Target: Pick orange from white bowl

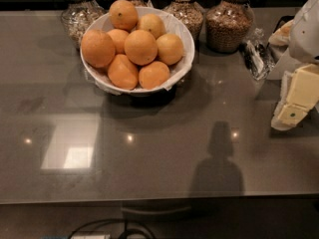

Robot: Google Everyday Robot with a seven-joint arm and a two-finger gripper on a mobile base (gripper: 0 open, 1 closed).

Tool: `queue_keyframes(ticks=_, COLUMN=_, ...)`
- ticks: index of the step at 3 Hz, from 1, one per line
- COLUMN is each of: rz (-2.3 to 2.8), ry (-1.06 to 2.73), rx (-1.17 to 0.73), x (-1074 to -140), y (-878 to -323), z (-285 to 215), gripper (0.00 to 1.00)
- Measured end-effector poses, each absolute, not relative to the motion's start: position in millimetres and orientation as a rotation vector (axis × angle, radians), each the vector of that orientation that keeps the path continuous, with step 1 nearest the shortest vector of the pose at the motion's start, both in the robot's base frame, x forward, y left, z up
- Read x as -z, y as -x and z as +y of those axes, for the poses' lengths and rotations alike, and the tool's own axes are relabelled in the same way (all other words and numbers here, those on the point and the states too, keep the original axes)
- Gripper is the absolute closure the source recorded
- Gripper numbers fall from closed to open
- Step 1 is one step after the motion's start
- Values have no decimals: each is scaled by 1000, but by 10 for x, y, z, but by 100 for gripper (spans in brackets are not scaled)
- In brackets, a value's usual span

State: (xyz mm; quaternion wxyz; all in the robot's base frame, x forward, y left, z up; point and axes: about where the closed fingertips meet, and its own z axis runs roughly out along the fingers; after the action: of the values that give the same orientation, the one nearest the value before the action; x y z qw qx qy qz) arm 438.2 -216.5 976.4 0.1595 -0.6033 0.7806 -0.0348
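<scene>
Looking across the grey desk (164, 153), we find the orange (140, 47) in the middle of the pile in the white bowl (182, 30), touching its neighbours; the gripper (295, 102) hangs at the right edge, well apart from the bowl; whether it is released or clenched we cannot tell; glass jars (228, 20) stand just behind the bowl.

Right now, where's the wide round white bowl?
In camera view, the white bowl sits back-left on the grey counter, before glass jars; the gripper is at the right edge.

Glossy counter (159, 148) — smooth oranges (140, 47), glass jars (228, 26); matt plastic gripper (295, 103) at rt.
</scene>
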Motion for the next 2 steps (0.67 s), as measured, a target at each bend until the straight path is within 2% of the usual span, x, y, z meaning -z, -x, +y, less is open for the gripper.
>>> queue_keyframes(ticks=1, rz=2216, ry=1729, rx=103, x=-9754, y=-4426, z=-2096, gripper=0)
queue_keyframes(ticks=2, rz=2167, ry=1716, rx=53, x=-9671, y=-4634, z=-1825, gripper=0)
